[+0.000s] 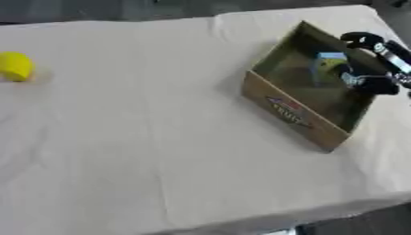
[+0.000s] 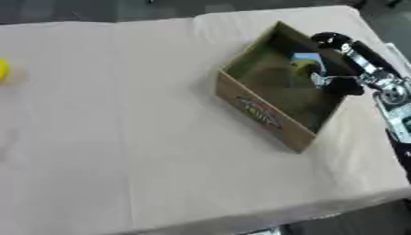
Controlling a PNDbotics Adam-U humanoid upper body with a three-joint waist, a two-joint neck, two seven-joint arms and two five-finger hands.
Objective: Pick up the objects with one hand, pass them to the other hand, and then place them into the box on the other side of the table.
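Cloth-covered table (image 1: 160, 174) nearest you; box (image 1: 301, 117) at its right side.
Your right hand (image 2: 341, 64) reaches over the box, fingers open beside a blue object (image 1: 327, 64), seemingly just after placing it. A yellow object (image 1: 14, 66) waits far left.

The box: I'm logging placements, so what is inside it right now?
Inside the cardboard box are a blue object and a yellow-green one, with the right hand at them. The hand covers part of the objects; whether they rest on the floor is unclear.

Lighting even and moderate; whole picture soft and blurred; dim shade inside box (image 1: 309, 92); no glare.
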